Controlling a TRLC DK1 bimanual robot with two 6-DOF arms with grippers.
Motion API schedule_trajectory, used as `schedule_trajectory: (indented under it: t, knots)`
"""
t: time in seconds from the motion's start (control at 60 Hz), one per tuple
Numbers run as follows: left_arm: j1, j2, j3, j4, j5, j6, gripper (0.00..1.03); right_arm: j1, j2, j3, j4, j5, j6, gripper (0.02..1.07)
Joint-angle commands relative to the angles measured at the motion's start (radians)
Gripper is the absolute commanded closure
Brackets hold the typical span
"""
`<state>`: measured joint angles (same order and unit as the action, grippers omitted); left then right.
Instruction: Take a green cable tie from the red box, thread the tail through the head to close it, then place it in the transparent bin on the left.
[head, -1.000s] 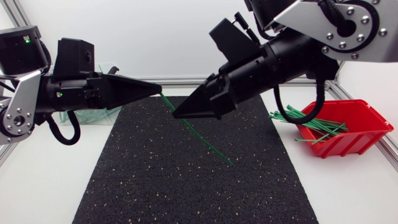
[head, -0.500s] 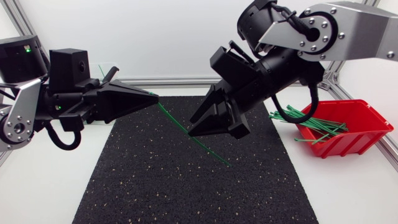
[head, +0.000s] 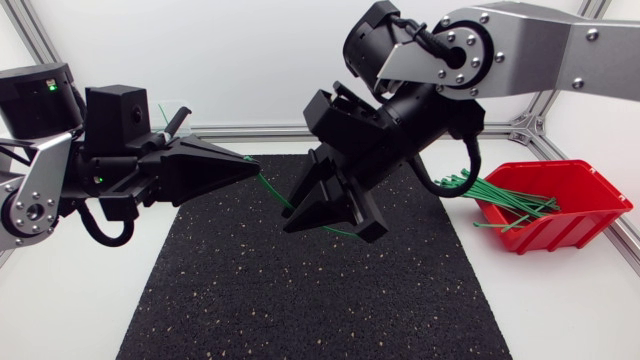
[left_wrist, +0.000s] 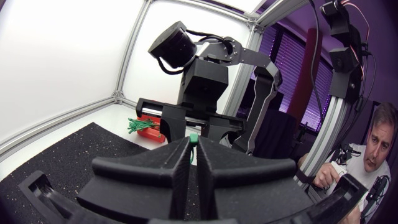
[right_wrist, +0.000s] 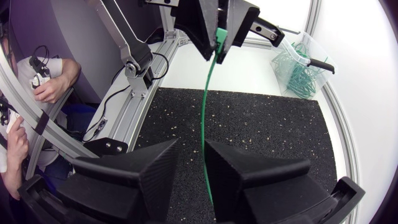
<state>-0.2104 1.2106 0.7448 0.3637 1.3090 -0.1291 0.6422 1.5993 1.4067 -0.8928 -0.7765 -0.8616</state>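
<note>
Bright, even light falls from overhead on the white table (head: 560, 300); shadows under both arms on the black mat (head: 300, 300) are faint and soft-edged; the right arm's silver link (head: 530, 45) carries a pale sheen; the matte left gripper (left_wrist: 193, 146) and right gripper (right_wrist: 191, 149) stay dark, with little glare; the green cable tie (right_wrist: 204, 124) shows vivid against the mat.

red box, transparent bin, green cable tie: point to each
red box (head: 572, 231), head view, front wall
transparent bin (right_wrist: 305, 48), right wrist view, upper wall
green cable tie (right_wrist: 204, 124), right wrist view, mid strap
</note>
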Motion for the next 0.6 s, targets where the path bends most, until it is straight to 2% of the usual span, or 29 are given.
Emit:
schedule_trajectory:
  t: [0.0, 0.083, 0.167, 0.417, 0.467, 0.517, 0.55, 0.583]
  knots:
    - [0.005, -0.006, -0.024, 0.001, 0.016, 0.020, 1.00, 0.005, -0.012, 0.009, -0.018, 0.008, -0.020, 0.80]
    - [0.008, -0.006, -0.024, 0.001, 0.016, 0.020, 1.00, 0.007, -0.018, 0.008, -0.029, 0.010, -0.020, 0.81]
    - [0.009, -0.008, -0.027, 0.001, 0.016, 0.022, 1.00, 0.017, -0.025, 0.003, -0.034, 0.016, -0.017, 0.99]
    - [0.034, -0.020, -0.035, 0.006, 0.018, 0.023, 0.99, 0.037, -0.075, -0.020, -0.017, 0.114, 0.021, 1.01]
    - [0.040, -0.025, -0.035, 0.006, 0.018, 0.023, 0.95, 0.051, -0.087, -0.034, 0.003, 0.154, 0.036, 1.01]
    - [0.043, -0.033, -0.041, 0.007, 0.030, 0.034, 0.81, 0.062, -0.096, -0.045, 0.014, 0.198, 0.049, 1.01]
    - [0.048, -0.042, -0.045, 0.007, 0.030, 0.051, 0.66, 0.065, -0.101, -0.051, 0.026, 0.235, 0.059, 1.01]
    - [0.051, -0.043, -0.045, 0.007, 0.030, 0.055, 0.58, 0.068, -0.104, -0.058, 0.035, 0.276, 0.065, 1.01]
